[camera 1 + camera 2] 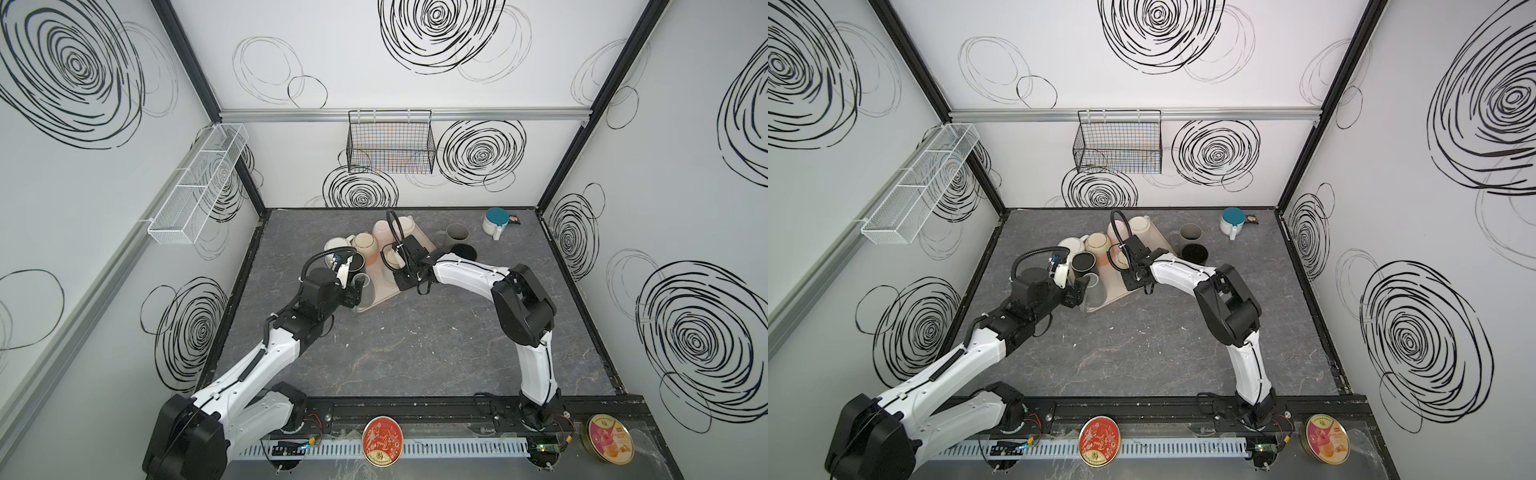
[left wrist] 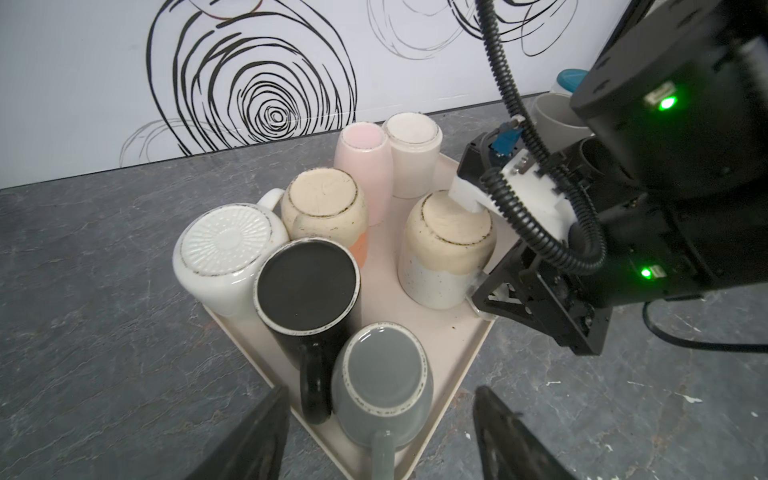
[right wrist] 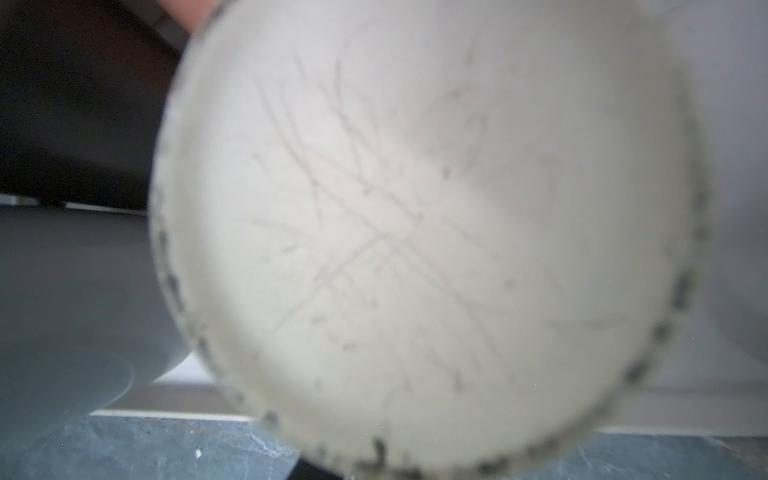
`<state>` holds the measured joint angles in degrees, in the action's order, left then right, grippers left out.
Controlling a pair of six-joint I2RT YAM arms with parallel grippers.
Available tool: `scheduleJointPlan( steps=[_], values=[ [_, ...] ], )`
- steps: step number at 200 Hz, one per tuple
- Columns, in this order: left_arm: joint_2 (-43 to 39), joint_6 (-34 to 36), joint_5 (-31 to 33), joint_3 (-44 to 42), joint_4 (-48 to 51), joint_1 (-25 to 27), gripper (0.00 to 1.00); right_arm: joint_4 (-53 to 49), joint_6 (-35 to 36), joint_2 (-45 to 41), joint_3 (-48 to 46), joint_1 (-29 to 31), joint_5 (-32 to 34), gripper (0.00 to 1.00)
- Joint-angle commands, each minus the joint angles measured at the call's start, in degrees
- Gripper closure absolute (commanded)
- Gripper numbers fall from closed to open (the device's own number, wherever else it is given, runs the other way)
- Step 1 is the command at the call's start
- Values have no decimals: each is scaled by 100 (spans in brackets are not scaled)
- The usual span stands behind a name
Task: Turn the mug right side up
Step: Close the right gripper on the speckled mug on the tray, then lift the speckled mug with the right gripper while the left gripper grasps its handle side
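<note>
Gripping upturned speckled cream mug (image 2: 446, 249), right jaws, scratched round base (image 3: 415, 228), left jaws wide

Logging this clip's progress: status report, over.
Left gripper open at grey mug. Right gripper shut on speckled mug, upside down on tray. Other mugs stand apart from it.

Soft, even light makes only faint shadows, the walls (image 1: 83, 216) bend near the edges in both top views, and the close mug (image 3: 415, 232) looks blurry.
</note>
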<state>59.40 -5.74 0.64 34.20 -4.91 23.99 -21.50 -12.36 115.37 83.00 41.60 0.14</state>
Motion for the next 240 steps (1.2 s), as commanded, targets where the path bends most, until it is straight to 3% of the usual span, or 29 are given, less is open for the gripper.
scheduleJointPlan(
  steps=[1,30,75,129,176,240],
  values=[
    [54,-138,-258,140,-650,105,28,1030,-128,-854,-443,-157,-344,100],
    [55,-241,-351,102,-892,146,28,1990,-540,-1431,-1069,-451,-993,100],
    [-75,-416,-520,-67,-1523,150,28,2915,-490,-2018,-1447,-592,-1579,100],
    [-318,-847,-844,-355,-2358,48,26,4193,-405,-2529,-1845,-679,-2744,100],
    [-380,-1557,-1957,-838,-4085,-232,21,5279,-696,-2899,-2241,-762,-3420,100],
    [-95,-1826,-2538,-776,-4587,-282,20,6055,-1110,-3105,-2452,-777,-4034,100]
  ],
)
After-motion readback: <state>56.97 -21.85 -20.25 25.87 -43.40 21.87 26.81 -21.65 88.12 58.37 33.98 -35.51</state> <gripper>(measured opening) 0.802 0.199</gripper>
